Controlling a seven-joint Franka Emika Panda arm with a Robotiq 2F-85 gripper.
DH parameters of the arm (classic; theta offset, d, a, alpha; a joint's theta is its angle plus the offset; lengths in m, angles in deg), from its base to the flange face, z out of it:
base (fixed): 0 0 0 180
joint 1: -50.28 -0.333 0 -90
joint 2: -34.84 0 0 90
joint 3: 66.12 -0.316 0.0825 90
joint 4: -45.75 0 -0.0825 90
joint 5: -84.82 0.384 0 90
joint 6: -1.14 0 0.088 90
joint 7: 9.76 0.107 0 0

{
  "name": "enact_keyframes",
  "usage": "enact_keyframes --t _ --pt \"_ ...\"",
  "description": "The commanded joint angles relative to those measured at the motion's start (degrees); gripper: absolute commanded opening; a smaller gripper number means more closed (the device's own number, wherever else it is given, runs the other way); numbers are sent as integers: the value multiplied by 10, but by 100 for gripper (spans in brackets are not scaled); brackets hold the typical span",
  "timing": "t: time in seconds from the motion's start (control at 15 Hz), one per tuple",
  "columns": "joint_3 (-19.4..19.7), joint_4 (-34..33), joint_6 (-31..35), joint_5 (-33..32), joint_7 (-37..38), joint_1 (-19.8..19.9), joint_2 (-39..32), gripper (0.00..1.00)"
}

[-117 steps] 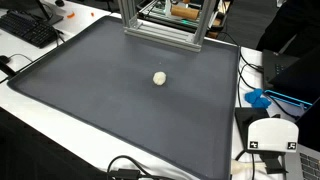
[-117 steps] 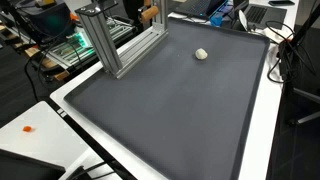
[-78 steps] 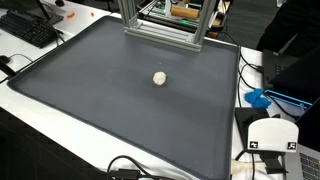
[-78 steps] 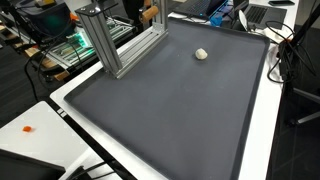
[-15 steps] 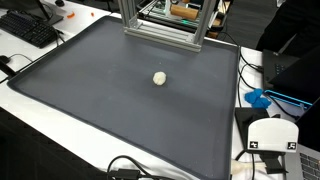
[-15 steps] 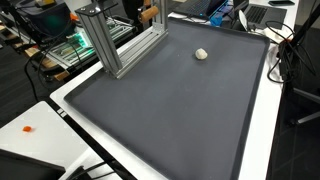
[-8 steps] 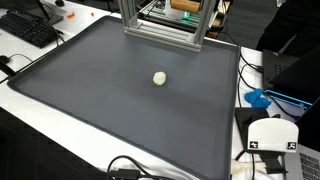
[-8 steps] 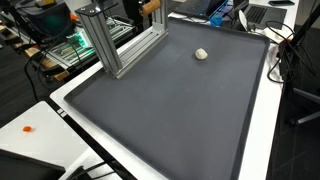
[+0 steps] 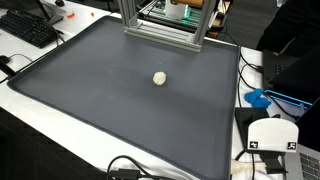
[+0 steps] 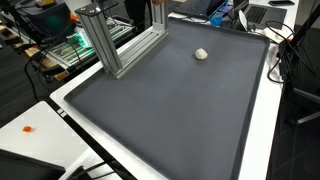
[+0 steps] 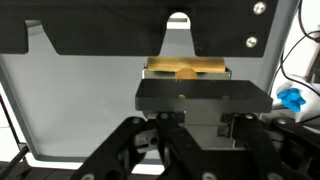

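Observation:
My gripper [image 11: 189, 80] fills the lower half of the wrist view. Its dark linkages stand partly closed behind a black plate, with a tan wooden block [image 11: 187, 69] at the tips, and it looks shut on that block. In both exterior views only a scrap of the orange-tan block shows, at the top edge behind the aluminium frame [image 9: 160, 25] [image 10: 115, 45]: block [image 9: 178, 3] [image 10: 155, 3]. A small off-white ball [image 9: 159, 77] [image 10: 201, 54] lies alone on the dark mat [image 9: 90, 100] [image 10: 170, 115], well away from the gripper.
A keyboard [image 9: 28, 28] lies beside the mat. A blue object [image 9: 258, 98] [image 11: 292, 98] and a white device [image 9: 272, 135] sit on the white table strip along one edge. Cables run along the mat's border. Cluttered benches stand behind the frame.
The orange-tan block behind the frame has risen toward the top edge of both exterior views. The ball has not moved.

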Motion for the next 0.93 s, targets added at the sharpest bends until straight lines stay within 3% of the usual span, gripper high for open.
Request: enact_keyframes --t 0.0,0.33,0.4,0.87 --pt "-3 -65 28 -11 12 7 -71 22" --pt "-5 -112 84 -39 23 10 -156 22" --pt "5 -85 66 -26 10 -1 -121 47" --pt "6 -108 84 -34 17 -1 -163 47"
